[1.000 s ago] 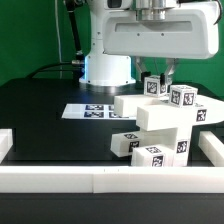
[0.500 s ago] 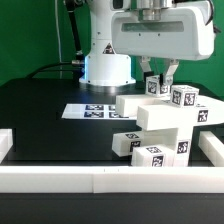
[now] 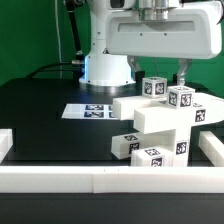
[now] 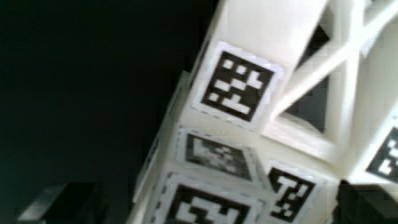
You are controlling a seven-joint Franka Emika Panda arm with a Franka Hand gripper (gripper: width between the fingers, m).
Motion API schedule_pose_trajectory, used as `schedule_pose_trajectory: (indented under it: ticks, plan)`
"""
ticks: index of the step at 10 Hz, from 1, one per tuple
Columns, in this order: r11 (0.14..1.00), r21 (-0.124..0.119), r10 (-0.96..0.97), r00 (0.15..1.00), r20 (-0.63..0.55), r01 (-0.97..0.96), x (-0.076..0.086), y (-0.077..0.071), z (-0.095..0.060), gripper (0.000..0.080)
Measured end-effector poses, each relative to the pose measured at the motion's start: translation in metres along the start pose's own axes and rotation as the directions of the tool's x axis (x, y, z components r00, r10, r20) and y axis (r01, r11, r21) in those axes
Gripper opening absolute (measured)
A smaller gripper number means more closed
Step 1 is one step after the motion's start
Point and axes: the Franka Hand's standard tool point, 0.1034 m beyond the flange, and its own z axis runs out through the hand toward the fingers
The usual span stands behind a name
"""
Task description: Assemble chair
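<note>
Chair (image 3: 160, 125) first, in the exterior view: it stands as one stacked white cluster on the black counter (image 3: 50, 130), toward the exterior view's right, with tagged blocks on top and two more tagged blocks low at the front. No loose parts show anywhere else, so most of the joining looks done. The gripper (image 3: 183, 72) hangs just above the top blocks, and the jaws are wide open, not closed on anything. The marker board (image 3: 90, 111) lies flat behind the chair, the white rails (image 3: 60, 178) run along the front.

Wrist view now: tagged white faces and a frame with crossing struts fill the right part of the picture close up. Jaw tips are visible at the bottom corners here.
</note>
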Motion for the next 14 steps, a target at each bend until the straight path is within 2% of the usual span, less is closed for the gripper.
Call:
schedule_pose_trajectory:
  ticks: [3, 6, 12, 13, 14]
  plan:
    - [0.980, -0.003, -0.198, 0.980, 0.003, 0.198, -0.0012, 0.0000, 0.0024, 0.0649]
    - [0.906, -0.004, -0.422, 0.906, 0.005, 0.422, -0.0007, 0.0012, 0.0032, 0.0649]
    - [0.695, -0.002, -0.719, 0.695, 0.007, 0.719, 0.0001, 0.0029, 0.0034, 0.0649]
    - [0.675, -0.002, -0.738, 0.675, 0.007, 0.738, 0.0004, 0.0032, 0.0034, 0.0527]
    - [0.680, -0.002, -0.733, 0.680, 0.006, 0.733, 0.0004, 0.0032, 0.0034, 0.0527]
